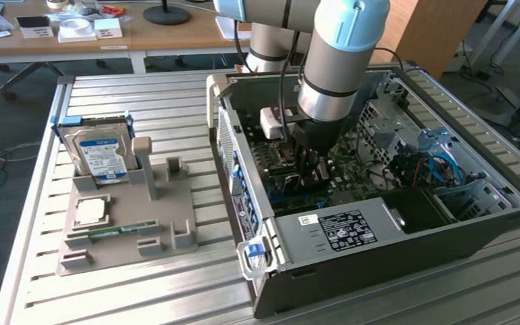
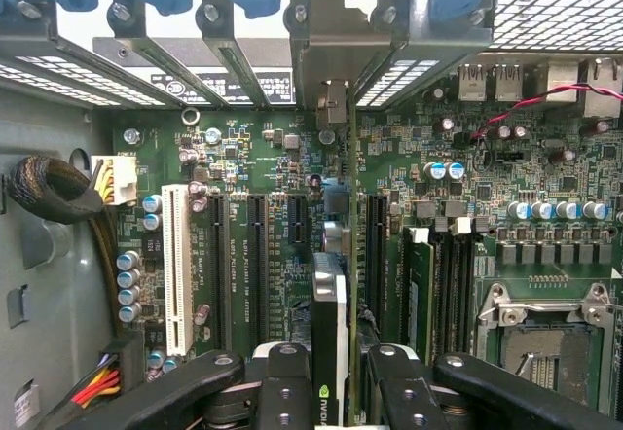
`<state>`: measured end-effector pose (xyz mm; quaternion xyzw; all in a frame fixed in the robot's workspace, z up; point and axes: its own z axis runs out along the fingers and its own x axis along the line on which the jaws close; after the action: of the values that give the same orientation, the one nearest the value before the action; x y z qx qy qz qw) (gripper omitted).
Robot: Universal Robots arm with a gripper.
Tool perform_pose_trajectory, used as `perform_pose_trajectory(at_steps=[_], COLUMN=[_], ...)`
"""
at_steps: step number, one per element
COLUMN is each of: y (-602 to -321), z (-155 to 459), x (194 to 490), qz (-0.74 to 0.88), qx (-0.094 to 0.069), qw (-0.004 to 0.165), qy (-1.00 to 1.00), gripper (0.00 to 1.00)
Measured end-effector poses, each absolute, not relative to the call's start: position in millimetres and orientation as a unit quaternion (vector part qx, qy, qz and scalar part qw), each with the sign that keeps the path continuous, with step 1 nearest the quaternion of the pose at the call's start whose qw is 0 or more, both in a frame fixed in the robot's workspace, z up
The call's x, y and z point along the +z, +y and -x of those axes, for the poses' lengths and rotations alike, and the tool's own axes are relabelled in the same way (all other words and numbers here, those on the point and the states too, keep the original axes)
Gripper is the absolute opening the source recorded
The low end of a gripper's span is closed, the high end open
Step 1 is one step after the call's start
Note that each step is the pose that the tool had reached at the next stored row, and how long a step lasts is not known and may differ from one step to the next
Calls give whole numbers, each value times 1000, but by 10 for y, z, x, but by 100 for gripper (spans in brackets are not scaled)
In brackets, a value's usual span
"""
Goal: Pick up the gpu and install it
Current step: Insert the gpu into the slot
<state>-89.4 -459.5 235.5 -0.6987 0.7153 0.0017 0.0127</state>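
Being held edge-on between the black metal fingers (image 2: 282, 381) of the gripper (image 2: 331, 391): the gpu (image 2: 330, 333), a thin flat card with a dark face and a pale edge bearing a small green logo, hanging above the green circuit-board motherboard (image 2: 282, 226) inside the open dark grey computer case (image 1: 405, 257). Jaws pinching the card's top edge from both sides, not spread wide. Seemingly lining up with a long black expansion slot (image 2: 375, 245), beside the white plastic slot (image 2: 176, 265). Insertion step in hand, judging by this; seating probably calling for a straight, square press, bracket end toward the perforated silver slot covers (image 2: 243, 65). Resting near the slatted metal tabletop's (image 1: 152, 95) left edge: a blue-labelled silver hard drive (image 1: 99, 156) in a beige plastic holder (image 1: 124, 237).
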Motion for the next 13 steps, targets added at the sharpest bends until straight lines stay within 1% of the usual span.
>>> perform_pose_trajectory(at_steps=[5,7,8,10,11,12,13], y=[-4594,-4595,-4595,-4595,-4595,-4595,-4595], z=[896,894,894,894,894,894,894], x=[2351,2354,2355,2355,2355,2355,2355], qz=[698,699,699,699,699,699,699], qx=[2,2,2,2,2,2,2], qw=[13,13,13,13,13,13,13], qy=[716,715,715,715,715,715,715], gripper=[28,40,40,51,51,57,57])
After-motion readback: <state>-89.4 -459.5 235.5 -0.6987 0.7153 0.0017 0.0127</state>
